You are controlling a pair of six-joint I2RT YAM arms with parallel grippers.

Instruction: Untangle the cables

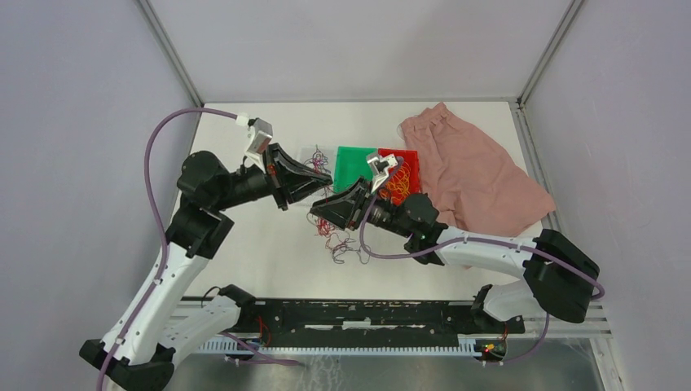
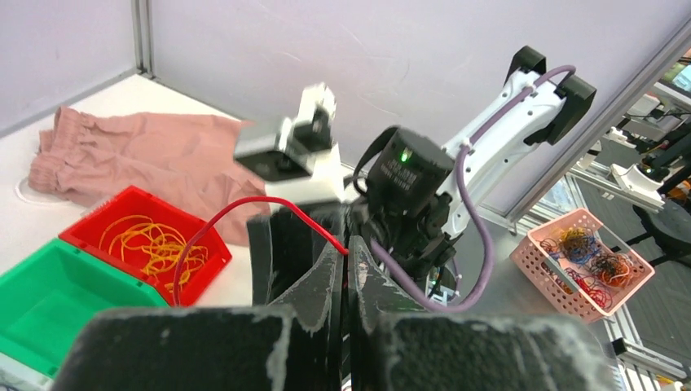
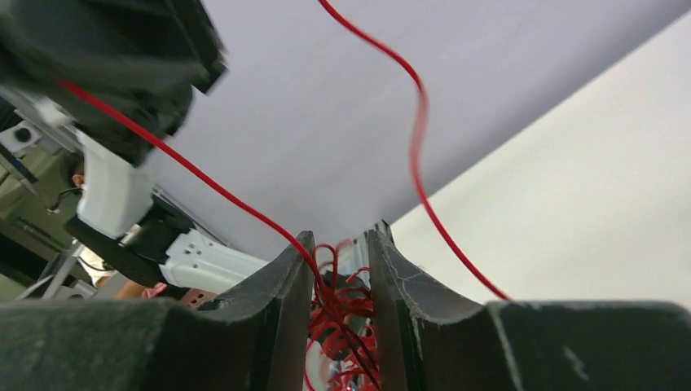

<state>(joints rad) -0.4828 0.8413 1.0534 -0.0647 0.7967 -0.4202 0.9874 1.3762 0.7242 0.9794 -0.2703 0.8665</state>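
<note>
Now the left fingers (image 2: pixel 348 262) pinch a red cable (image 2: pixel 236 206) tight; the right fingers (image 3: pixel 342 244) straddle its tangle (image 3: pixel 338 314), grip unclear. Pulling apart could cinch knots.

Bright, even, diffuse light; faint soft shadows on the matte white tabletop (image 1: pixel 269 265). Wrist views: foreground blurred.

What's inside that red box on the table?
A loose heap of orange-yellow curly cables lies in the red box. From above, the right arm's camera covers one corner, so that part is hidden.
</note>
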